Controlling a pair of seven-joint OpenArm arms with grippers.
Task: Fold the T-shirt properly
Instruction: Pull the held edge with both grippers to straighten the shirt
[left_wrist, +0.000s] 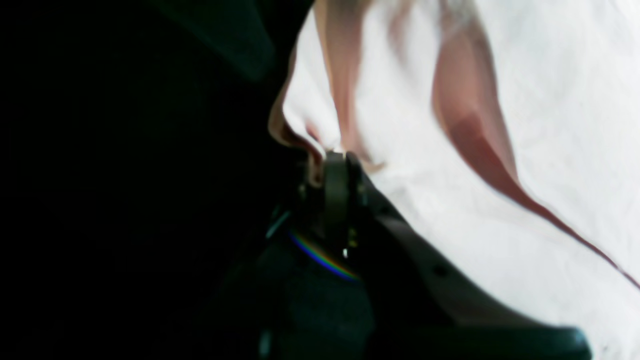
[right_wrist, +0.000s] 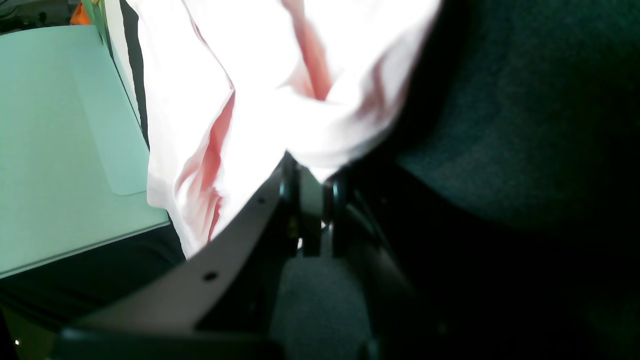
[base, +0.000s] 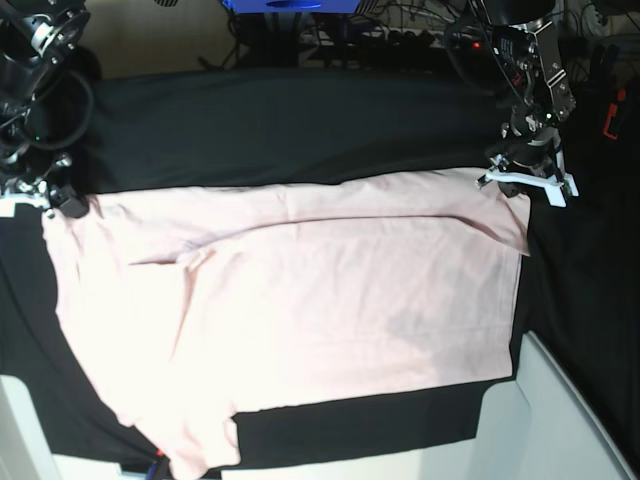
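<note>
Here both the left gripper (left_wrist: 336, 159) and right gripper (right_wrist: 312, 172) pinch the T-shirt (base: 330, 300) (plain side up)

readable text: none | T-shirt (base: 300, 330): plain pale pink side lay up, no print showed | labels, brands, numbers, signs: none could be made out in any view

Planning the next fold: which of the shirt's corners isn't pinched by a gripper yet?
On the T-shirt, the near right corner lies free; the left gripper and right gripper pinch the far corners.
</note>
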